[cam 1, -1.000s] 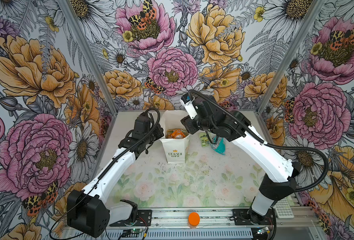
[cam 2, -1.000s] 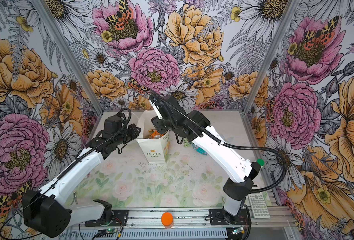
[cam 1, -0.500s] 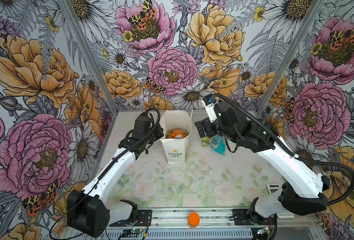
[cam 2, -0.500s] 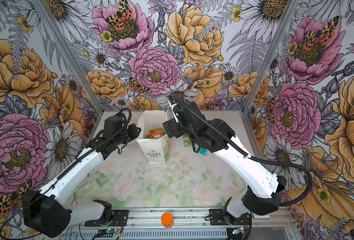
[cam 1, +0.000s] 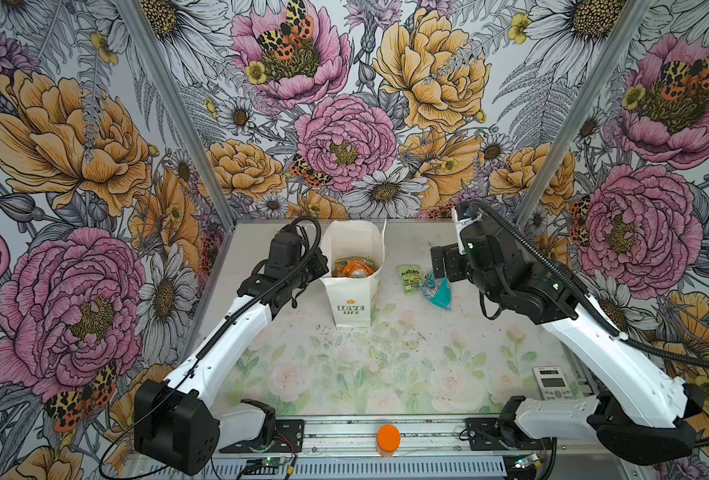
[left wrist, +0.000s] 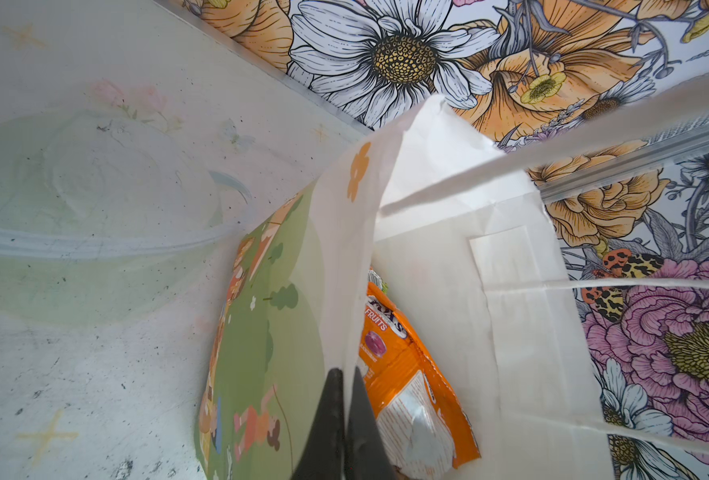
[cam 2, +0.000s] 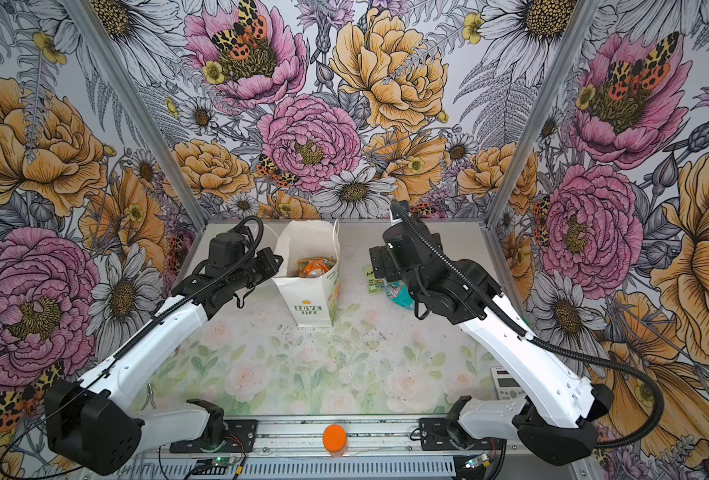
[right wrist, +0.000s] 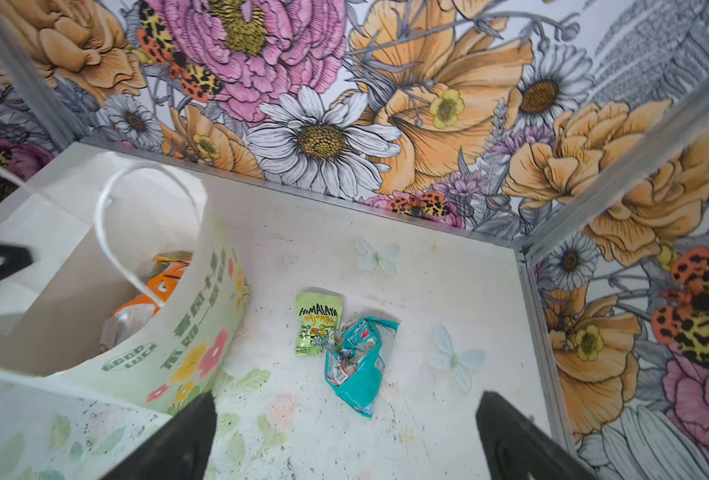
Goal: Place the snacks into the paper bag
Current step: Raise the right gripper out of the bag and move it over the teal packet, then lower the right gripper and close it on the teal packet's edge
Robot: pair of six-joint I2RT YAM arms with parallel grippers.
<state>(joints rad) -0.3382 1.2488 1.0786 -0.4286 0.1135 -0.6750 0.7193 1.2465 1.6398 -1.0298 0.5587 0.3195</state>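
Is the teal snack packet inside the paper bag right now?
No, the teal packet lies on the table beside the pale green packet, outside the paper bag.

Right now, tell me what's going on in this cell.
The left tool is pinched shut on the near wall of the paper bag, steadying it upright. The right tool hangs open above two snacks lying on the table beside the bag: a pale green Himalaya packet and a teal packet touching it. An orange Fruits packet lies inside the bag.
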